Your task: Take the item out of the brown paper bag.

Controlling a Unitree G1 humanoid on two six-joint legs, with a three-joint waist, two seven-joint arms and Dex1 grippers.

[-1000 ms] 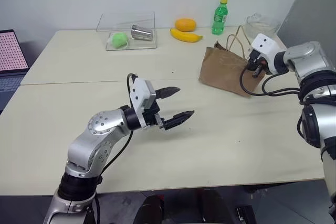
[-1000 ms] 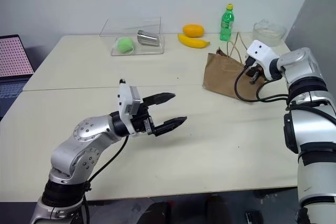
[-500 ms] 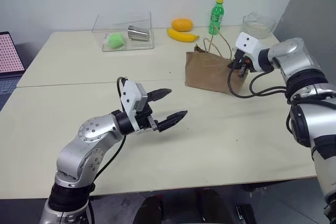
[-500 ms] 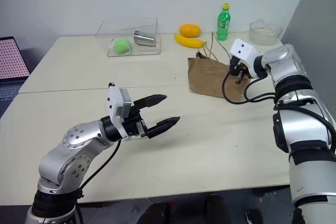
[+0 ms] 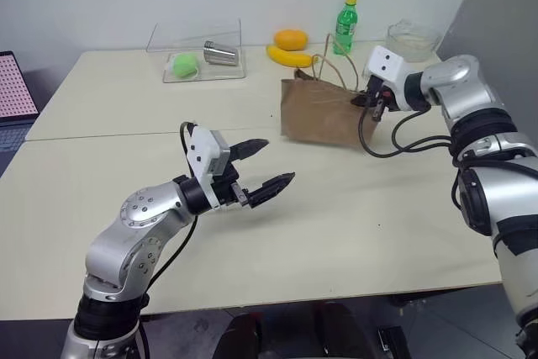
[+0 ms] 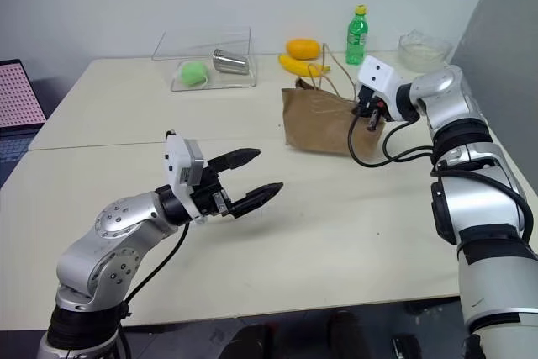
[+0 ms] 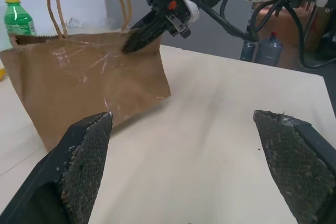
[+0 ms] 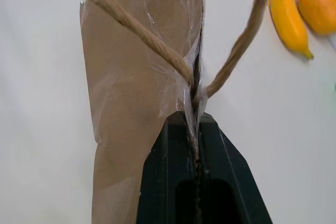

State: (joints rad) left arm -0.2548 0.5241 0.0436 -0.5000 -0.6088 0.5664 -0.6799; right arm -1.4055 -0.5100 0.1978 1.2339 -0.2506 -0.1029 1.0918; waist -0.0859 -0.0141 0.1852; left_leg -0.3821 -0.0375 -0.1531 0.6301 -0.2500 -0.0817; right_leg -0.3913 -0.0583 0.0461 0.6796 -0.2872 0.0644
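The brown paper bag (image 5: 318, 113) has slid toward the left of the frame across the table (image 5: 353, 233). One second ago it sat further right, near the table's right edge; now it lies almost directly in front of the banana (image 5: 292, 57) and the orange (image 5: 290, 39), in the upper middle of the head view. The right gripper (image 8: 193, 109) has pulled it there: its two black fingers are pressed fully together on the bag's top edge, where the tan handles (image 8: 131, 27) cross. This brings the bag closer to the left gripper (image 5: 262, 166), which waits in the middle of the frame, its fingers spread wide, with nothing between them. It has barely moved since the earlier frame.

The item itself is not visible; I judge it is still inside the bag, whose mouth is pinched shut. So, in my judgement, the removal has not started, only the positioning.

The green soda bottle (image 5: 345, 26) and the clear plastic box (image 5: 197, 50) are unchanged.
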